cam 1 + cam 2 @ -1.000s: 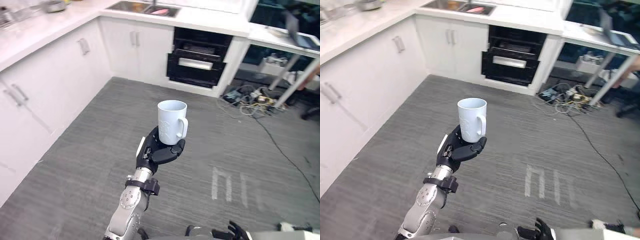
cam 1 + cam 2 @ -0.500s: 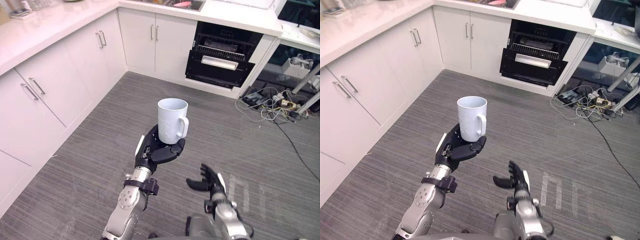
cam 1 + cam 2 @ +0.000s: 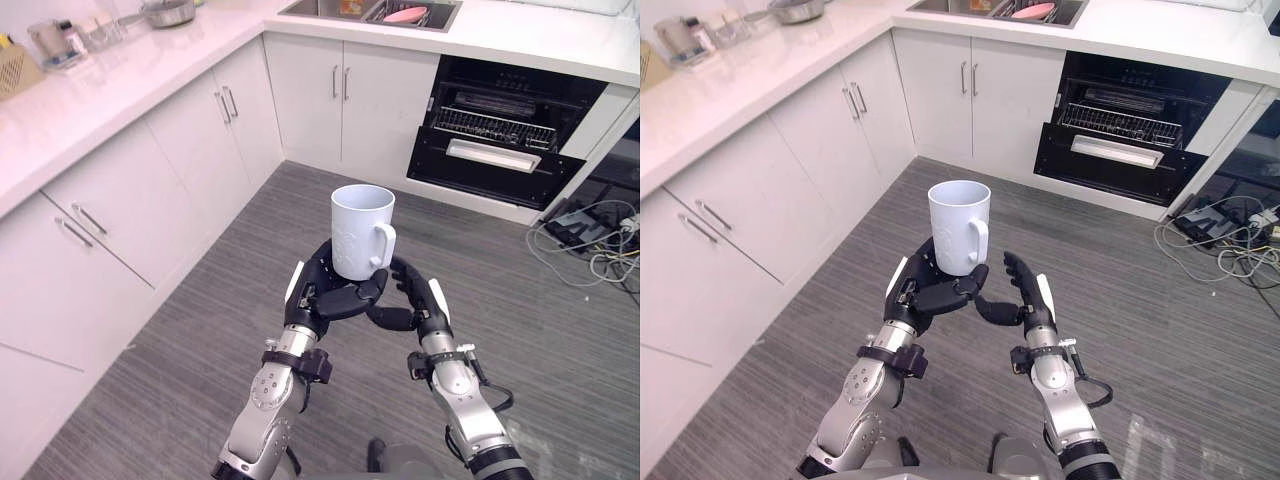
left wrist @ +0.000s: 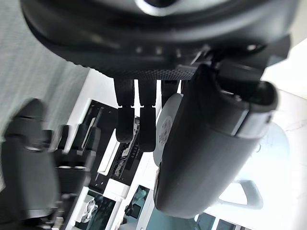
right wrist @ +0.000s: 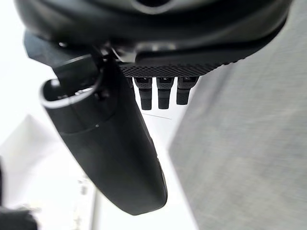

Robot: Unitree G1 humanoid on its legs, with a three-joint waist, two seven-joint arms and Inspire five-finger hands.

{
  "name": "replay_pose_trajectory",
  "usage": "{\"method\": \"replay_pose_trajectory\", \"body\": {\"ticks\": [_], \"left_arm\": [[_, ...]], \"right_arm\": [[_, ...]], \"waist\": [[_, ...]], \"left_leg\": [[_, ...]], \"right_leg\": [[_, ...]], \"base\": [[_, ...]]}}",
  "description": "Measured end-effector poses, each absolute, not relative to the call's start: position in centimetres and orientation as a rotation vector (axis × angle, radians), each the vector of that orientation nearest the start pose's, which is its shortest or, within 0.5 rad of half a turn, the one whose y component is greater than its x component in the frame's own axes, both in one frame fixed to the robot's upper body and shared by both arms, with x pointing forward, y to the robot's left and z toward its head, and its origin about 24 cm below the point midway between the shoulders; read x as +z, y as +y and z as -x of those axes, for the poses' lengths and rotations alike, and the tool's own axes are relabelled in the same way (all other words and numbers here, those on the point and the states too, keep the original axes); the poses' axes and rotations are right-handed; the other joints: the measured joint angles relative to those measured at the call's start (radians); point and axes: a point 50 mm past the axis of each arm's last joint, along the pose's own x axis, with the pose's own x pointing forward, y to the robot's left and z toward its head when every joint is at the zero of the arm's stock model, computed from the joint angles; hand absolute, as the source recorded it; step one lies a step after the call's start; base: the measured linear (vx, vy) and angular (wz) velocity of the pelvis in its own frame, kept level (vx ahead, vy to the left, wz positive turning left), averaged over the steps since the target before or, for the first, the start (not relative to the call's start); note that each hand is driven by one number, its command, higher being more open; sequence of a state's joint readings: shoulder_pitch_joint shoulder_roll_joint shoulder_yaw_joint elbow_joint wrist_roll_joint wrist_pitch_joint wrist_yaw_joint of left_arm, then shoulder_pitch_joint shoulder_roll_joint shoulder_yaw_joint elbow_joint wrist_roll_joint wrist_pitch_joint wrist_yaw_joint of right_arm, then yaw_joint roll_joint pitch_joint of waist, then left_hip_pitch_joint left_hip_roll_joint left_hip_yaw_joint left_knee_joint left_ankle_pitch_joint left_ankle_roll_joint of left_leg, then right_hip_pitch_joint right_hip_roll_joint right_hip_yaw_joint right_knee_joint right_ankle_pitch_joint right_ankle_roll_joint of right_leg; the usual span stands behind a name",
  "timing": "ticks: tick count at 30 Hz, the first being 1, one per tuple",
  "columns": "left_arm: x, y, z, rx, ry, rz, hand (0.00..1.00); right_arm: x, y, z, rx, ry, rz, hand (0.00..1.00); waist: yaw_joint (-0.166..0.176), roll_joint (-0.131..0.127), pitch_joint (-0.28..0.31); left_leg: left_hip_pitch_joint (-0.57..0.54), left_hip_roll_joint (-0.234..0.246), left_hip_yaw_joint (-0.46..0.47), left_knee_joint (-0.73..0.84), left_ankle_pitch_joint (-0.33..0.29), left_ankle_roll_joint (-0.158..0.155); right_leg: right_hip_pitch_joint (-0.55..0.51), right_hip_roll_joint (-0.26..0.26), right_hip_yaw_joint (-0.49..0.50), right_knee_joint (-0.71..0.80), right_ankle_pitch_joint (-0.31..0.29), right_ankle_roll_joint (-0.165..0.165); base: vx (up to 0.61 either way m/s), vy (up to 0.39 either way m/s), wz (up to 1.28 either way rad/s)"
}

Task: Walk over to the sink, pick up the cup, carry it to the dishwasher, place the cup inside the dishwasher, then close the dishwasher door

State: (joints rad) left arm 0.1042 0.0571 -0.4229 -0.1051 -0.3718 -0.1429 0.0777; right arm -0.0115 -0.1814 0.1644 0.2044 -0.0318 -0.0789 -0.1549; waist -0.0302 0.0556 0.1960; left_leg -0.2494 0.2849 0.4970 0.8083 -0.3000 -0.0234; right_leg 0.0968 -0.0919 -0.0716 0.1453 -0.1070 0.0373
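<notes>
A white cup (image 3: pixel 360 230) with a handle stands upright in my left hand (image 3: pixel 325 295), whose fingers and thumb curl round its base at chest height above the grey floor. In the left wrist view the cup's wall (image 4: pixel 168 122) shows past the thumb. My right hand (image 3: pixel 412 300) is raised close beside the left one, fingers relaxed and open, its thumb reaching under the cup's handle side. The dishwasher (image 3: pixel 500 130) stands open at the back right, dark inside, with its rack showing. The sink (image 3: pixel 370 12) lies in the counter to the left of it.
White cabinets (image 3: pixel 150 190) under a white counter run along the left side and the back. A pot (image 3: pixel 168 12) and jars (image 3: pixel 55 40) stand on the counter. A pink item (image 3: pixel 404 14) lies in the sink. Loose cables (image 3: pixel 590 240) lie on the floor at the right.
My right hand has risen from low down to just beside the left hand and cup. The camera has shifted, and the cabinets and dishwasher now appear nearer.
</notes>
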Motion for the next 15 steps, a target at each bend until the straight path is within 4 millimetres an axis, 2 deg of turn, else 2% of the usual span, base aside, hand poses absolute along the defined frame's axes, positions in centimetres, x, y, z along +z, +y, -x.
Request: {"method": "replay_pose_trajectory", "body": {"ticks": [2,3,4,5,6,7,8,9,10,11,12,13,14,15], "left_arm": [[4.7,7.1,-21.4,-0.281,-0.029,0.386,0.3],[4.5,7.1,-21.1,-0.272,-0.02,0.396,0.3],[4.5,7.2,-20.7,-0.262,-0.017,0.41,0.3],[4.4,7.2,-20.6,-0.258,-0.012,0.412,0.3],[4.4,7.5,-20.5,-0.244,-0.009,0.408,0.3],[4.7,7.8,-20.7,-0.234,-0.025,0.406,0.3],[4.7,7.8,-20.7,-0.235,-0.027,0.403,0.3],[4.6,7.9,-20.6,-0.233,-0.026,0.389,0.3],[4.6,8.2,-20.6,-0.233,-0.027,0.367,0.3],[4.6,8.5,-20.6,-0.234,-0.026,0.353,0.3],[4.3,8.9,-20.5,-0.234,-0.017,0.33,0.3],[4.1,9.0,-20.3,-0.222,-0.009,0.322,0.3],[4.2,9.0,-20.3,-0.216,-0.01,0.319,0.3],[4.4,9.0,-20.3,-0.212,-0.021,0.321,0.3]], "right_arm": [[0.2,-15.8,-24.8,0.005,0.115,0.234,0.9],[-0.1,-15.9,-24.7,0.005,0.128,0.239,0.9],[-0.4,-16.3,-24.5,0.003,0.145,0.251,0.9],[-0.6,-16.3,-24.4,0.003,0.155,0.251,0.9],[-1.1,-15.9,-24.1,0.009,0.173,0.237,0.9],[-1.2,-15.8,-23.9,0.007,0.178,0.231,0.9],[-1.4,-15.9,-23.8,0.003,0.185,0.231,0.9],[-1.7,-16.0,-23.6,-0.003,0.199,0.23,0.9],[-2.0,-15.7,-23.5,-0.001,0.209,0.224,0.9],[-2.1,-15.5,-23.4,-0.001,0.214,0.215,0.9],[-2.5,-15.0,-23.3,0.003,0.229,0.198,0.9],[-2.8,-14.6,-23.2,0.007,0.242,0.183,0.9],[-2.8,-14.4,-23.2,0.009,0.243,0.177,0.9],[-2.6,-14.1,-23.4,0.014,0.235,0.166,0.9]], "waist": [[0.008,-0.001,0.001],[0.01,0.002,-0.001],[0.016,0.02,-0.011],[0.018,0.012,-0.01],[0.016,-0.03,-0.01],[0.016,-0.046,-0.011],[0.017,-0.048,-0.012],[0.021,-0.05,-0.013],[0.025,-0.066,-0.009],[0.026,-0.075,-0.006],[0.022,-0.077,-0.007],[0.019,-0.073,-0.008],[0.017,-0.069,-0.008],[0.012,-0.064,-0.01]], "left_leg": [[-0.032,-0.031,-0.035,-0.2,0.035,-0.028],[-0.033,-0.059,-0.076,-0.406,0.118,-0.044],[-0.015,-0.067,-0.11,-0.527,0.276,-0.046],[-0.007,-0.074,-0.118,-0.519,0.331,-0.003],[-0.02,-0.102,-0.117,-0.451,0.288,0.038],[-0.051,-0.118,-0.126,-0.368,0.215,0.054],[-0.057,-0.122,-0.124,-0.339,0.181,0.059],[-0.04,-0.136,-0.109,-0.327,0.137,0.066],[0.007,-0.169,-0.084,-0.34,0.108,0.065],[0.038,-0.187,-0.076,-0.352,0.094,0.068],[0.101,-0.201,-0.064,-0.372,0.078,0.083],[0.181,-0.215,-0.053,-0.425,0.072,0.082],[0.215,-0.216,-0.048,-0.457,0.072,0.082],[0.27,-0.216,-0.04,-0.514,0.075,0.077]], "right_leg": [[0.045,-0.033,0.021,-0.027,-0.016,0.026],[0.08,-0.049,0.029,-0.044,-0.036,0.055],[0.113,-0.049,0.049,-0.06,-0.061,0.091],[0.132,-0.06,0.053,-0.066,-0.069,0.097],[0.151,-0.1,0.038,-0.068,-0.08,0.09],[0.14,-0.122,0.031,-0.026,-0.085,0.093],[0.123,-0.133,0.037,0.021,-0.088,0.094],[0.048,-0.158,0.056,0.19,-0.095,0.101],[-0.064,-0.197,0.085,0.447,-0.069,0.145],[-0.12,-0.209,0.101,0.586,-0.055,0.193],[-0.208,-0.204,0.106,0.794,-0.062,0.181],[-0.27,-0.193,0.054,0.872,-0.099,0.115],[-0.296,-0.179,0.025,0.866,-0.118,0.084],[-0.358,-0.146,-0.031,0.806,-0.15,0.031]], "base": [[0.3,0.193,-0.41],[0.44,0.34,-0.53],[0.56,0.447,-0.48],[0.55,0.475,-0.34],[0.54,0.449,-0.01],[0.43,0.358,0.09],[0.43,0.338,0.08],[0.43,0.336,-0.13],[0.42,0.315,-0.18],[0.43,0.227,-0.16],[0.44,0.144,-0.16],[0.45,0.113,-0.16],[0.46,0.098,-0.23],[0.37,0.071,-0.18]]}}
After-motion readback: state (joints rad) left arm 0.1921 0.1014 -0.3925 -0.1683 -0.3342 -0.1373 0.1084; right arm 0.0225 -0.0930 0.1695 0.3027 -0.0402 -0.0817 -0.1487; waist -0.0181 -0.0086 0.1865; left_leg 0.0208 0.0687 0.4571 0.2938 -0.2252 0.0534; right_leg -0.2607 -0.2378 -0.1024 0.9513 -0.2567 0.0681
